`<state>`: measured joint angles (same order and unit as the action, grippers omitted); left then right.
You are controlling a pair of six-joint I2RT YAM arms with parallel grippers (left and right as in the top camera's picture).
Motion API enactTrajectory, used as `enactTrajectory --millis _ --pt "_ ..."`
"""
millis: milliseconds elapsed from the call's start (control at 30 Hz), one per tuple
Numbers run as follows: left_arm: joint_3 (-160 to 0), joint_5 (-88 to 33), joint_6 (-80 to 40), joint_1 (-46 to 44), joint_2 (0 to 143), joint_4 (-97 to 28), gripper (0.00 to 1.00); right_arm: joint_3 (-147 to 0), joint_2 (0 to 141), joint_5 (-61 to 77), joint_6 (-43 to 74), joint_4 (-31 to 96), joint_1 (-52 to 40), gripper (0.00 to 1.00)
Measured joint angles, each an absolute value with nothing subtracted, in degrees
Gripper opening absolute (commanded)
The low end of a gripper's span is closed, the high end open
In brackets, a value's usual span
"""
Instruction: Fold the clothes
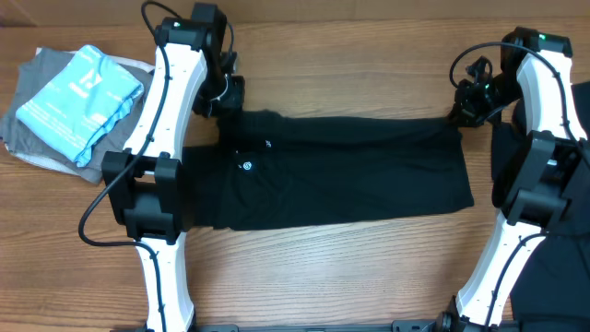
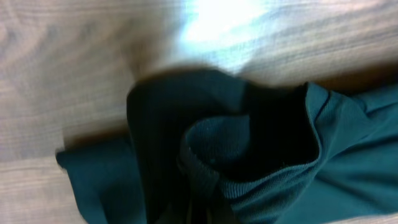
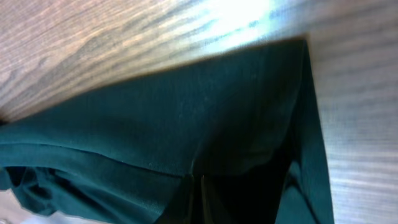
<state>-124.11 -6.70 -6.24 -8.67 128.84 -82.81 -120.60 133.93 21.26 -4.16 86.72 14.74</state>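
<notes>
As seen from above, at far left: folded light-blue garment (image 1: 78, 97) atop grey cloth (image 1: 32, 140). Left jaws clamped on the far-left corner of the black T-shirt (image 1: 341, 171), collar bunched. Lies as a long band across the wooden surface (image 1: 323, 272). Right jaws pinching its far-right corner. More black clothes (image 1: 567, 277) at right edge.
</notes>
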Motion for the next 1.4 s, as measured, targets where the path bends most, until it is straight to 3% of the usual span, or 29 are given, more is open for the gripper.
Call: enactTrajectory --millis 633,1400 --pt "-121.3 -6.9 -11.6 -9.5 125.0 -96.4 0.04 -120.6 133.9 20.4 -3.0 97.1 17.5 0.04" --pt "-95.3 -6.2 -12.1 -11.4 125.0 -91.2 0.04 -108.7 133.9 12.1 2.0 97.1 17.5 0.04"
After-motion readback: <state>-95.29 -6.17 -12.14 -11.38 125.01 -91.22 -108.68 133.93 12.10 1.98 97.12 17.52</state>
